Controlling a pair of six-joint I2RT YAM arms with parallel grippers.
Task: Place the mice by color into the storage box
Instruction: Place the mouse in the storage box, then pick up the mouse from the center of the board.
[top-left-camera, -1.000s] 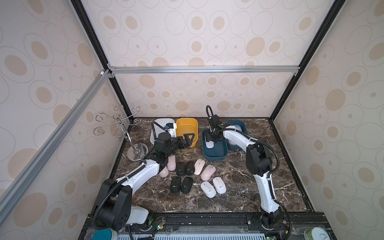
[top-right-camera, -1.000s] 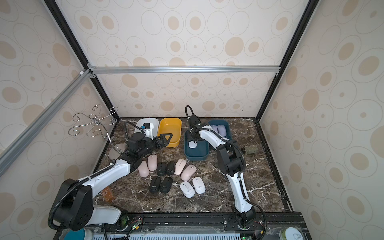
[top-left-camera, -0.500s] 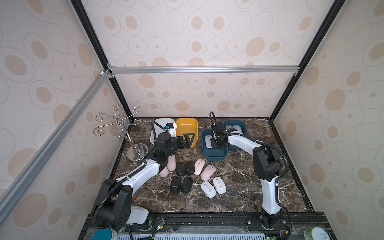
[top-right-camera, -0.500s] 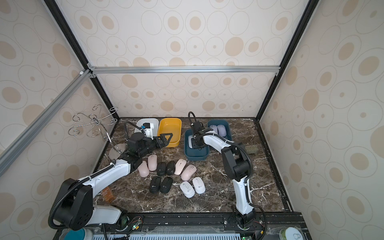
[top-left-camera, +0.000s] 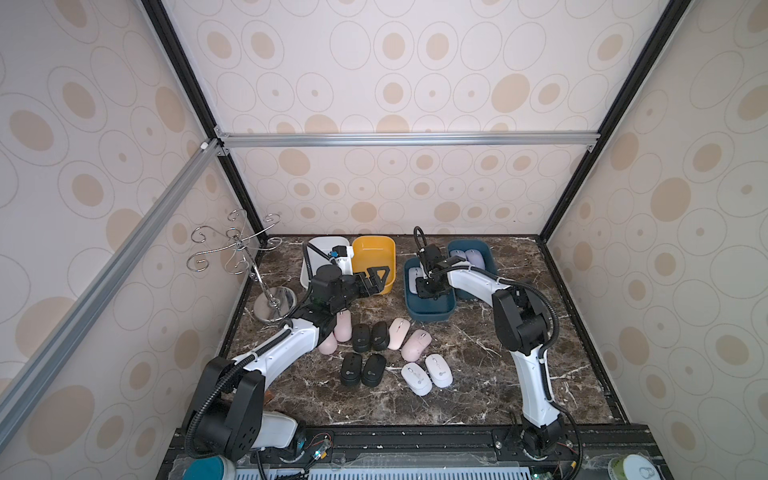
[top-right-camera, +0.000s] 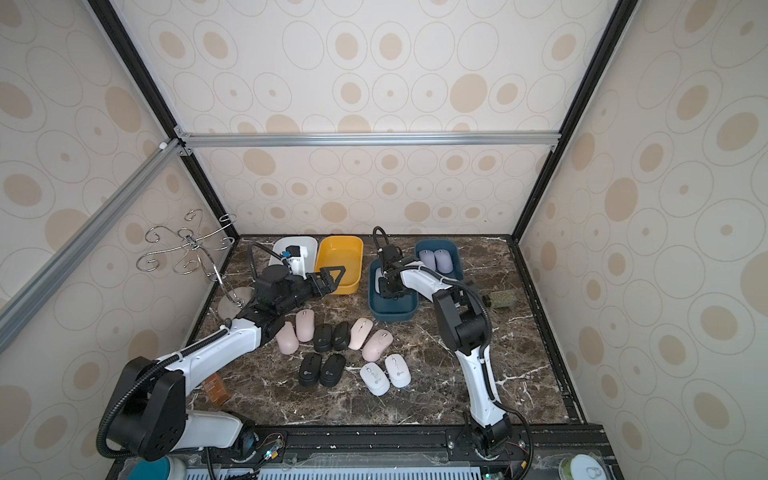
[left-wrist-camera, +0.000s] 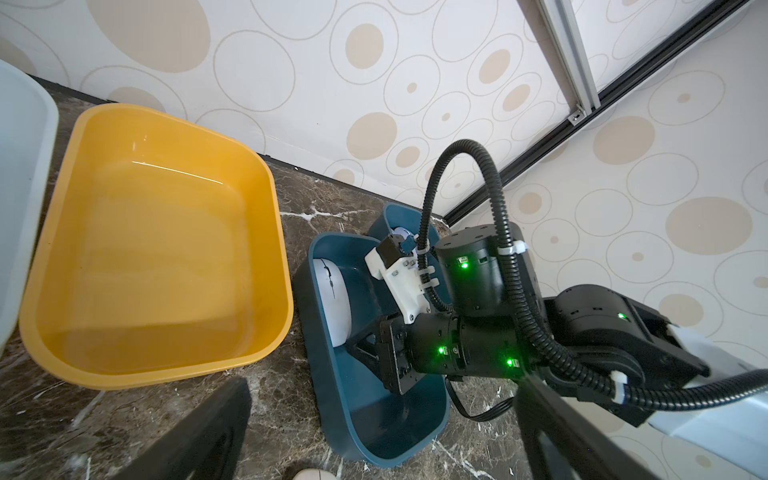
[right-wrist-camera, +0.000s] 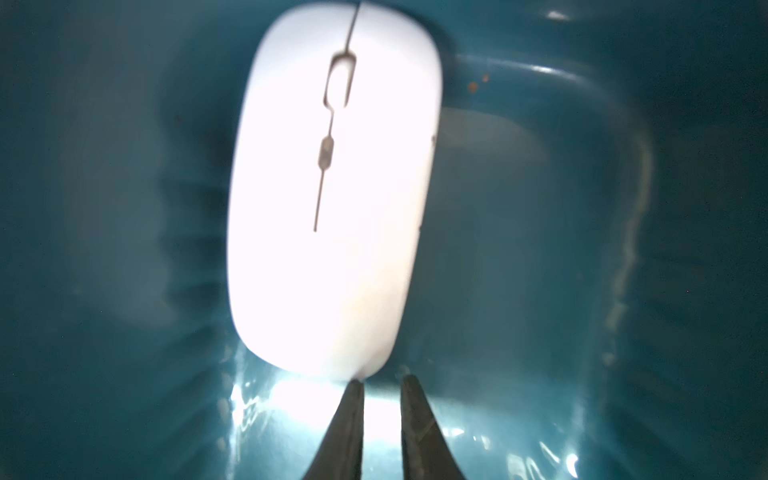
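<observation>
A white mouse (right-wrist-camera: 332, 187) lies in the nearer dark teal storage box (top-left-camera: 428, 312). My right gripper (right-wrist-camera: 380, 382) is down inside that box, behind the mouse. Its jaws are almost together with nothing between them, and one fingertip (right-wrist-camera: 353, 388) touches the mouse's rear end. Two lavender mice (top-left-camera: 467, 258) lie in the farther teal box (top-left-camera: 478, 291). My left gripper (top-left-camera: 376, 278) hangs open and empty over the front rim of the yellow box (top-left-camera: 374, 249). Pink mice (top-left-camera: 343, 326), black mice (top-left-camera: 360, 336) and two white mice (top-left-camera: 428, 374) lie on the marble table.
A white box (top-left-camera: 322, 245) stands left of the yellow one, partly behind my left wrist. A chrome hook stand (top-left-camera: 272, 301) stands at the table's left edge. A small greenish block (top-right-camera: 503, 300) lies near the right wall. Patterned walls close in three sides.
My right gripper has narrowed its jaws and shifted nearer the front inside the teal box, behind the white mouse. The left arm has not moved.
</observation>
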